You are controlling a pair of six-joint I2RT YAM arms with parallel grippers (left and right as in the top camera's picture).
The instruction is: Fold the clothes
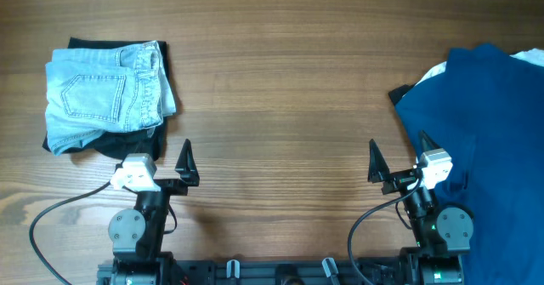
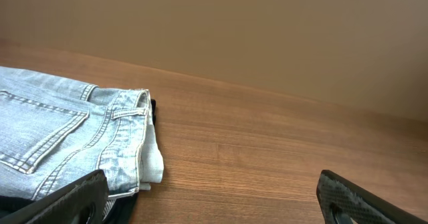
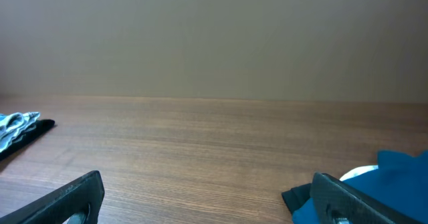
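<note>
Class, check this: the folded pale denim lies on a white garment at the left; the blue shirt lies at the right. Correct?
No. The overhead view shows the pale denim on a black garment, not white. The blue shirt is at the right.

The left arm (image 1: 132,228) and the right arm (image 1: 449,225) sit folded back at the near edge of the surface (image 1: 280,106), well apart, with their wrists low and pointing toward the far side. The left claw (image 1: 160,166) stands wide open, its dark fingers (image 2: 70,198) splayed to either edge of its wrist view with nothing between them. The right claw (image 1: 399,159) is spread just as wide, its fingers (image 3: 348,196) apart and empty. A white camera housing (image 1: 134,173) rides on each wrist.
</note>
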